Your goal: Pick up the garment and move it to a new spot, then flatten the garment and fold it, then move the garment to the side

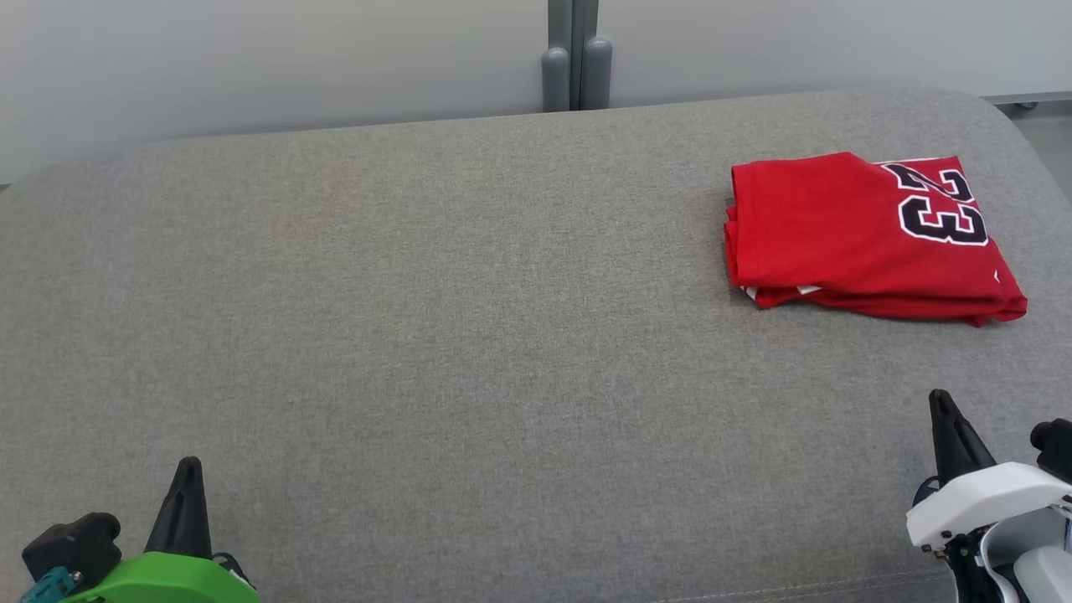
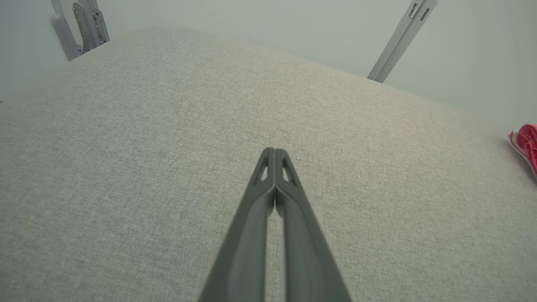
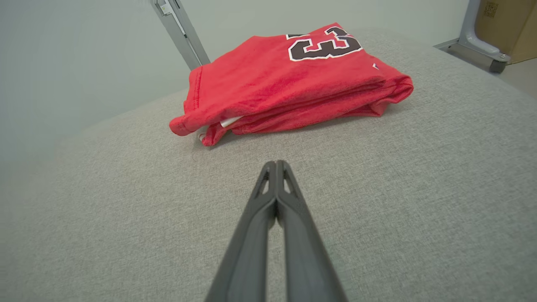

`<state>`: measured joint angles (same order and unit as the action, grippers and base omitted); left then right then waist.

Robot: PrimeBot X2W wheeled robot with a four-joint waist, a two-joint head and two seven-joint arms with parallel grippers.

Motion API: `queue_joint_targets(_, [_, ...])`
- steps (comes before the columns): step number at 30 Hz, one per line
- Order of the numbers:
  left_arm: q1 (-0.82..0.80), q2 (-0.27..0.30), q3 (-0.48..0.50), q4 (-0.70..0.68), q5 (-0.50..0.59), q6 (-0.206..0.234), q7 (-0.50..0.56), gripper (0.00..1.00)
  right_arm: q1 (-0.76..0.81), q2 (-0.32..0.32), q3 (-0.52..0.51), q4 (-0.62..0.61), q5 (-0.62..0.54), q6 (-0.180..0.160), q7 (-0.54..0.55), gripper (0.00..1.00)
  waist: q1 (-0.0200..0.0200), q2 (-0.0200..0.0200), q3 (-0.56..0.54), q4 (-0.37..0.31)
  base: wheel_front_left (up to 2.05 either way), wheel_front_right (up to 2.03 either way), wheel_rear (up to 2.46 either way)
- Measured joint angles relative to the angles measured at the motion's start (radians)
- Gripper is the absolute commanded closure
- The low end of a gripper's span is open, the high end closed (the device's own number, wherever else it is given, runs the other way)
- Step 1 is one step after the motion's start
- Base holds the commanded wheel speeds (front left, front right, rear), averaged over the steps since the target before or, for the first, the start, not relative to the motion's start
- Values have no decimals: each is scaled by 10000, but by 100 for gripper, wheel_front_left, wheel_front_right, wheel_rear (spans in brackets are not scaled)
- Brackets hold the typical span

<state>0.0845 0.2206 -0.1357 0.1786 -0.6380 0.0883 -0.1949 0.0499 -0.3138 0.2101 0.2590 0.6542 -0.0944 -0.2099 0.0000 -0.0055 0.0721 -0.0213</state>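
The garment is a red jersey with a black number 23, folded into a flat stack at the right of the grey padded surface. In the right wrist view the garment lies just beyond my right gripper, which is shut and empty, a short way apart from the cloth. My right gripper sits at the lower right, below the jersey. My left gripper rests at the lower left, far from it. Its fingers are pressed together with nothing between them; a red edge of the garment shows at the far right.
The grey fabric surface curves down at its far and side edges. A grey metal post stands behind its far edge against a pale wall. A metal frame leg and a cardboard box stand off the right side.
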Motion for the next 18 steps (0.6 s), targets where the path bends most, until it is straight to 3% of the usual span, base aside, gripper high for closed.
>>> queue_joint_targets(18, [-35, -362, 370, 77, -1848, -378, 570, 100, -71, 483, -625, -23, 1870, 378, 579, 100, 0, 0, -132, 42, 0, 0, 0])
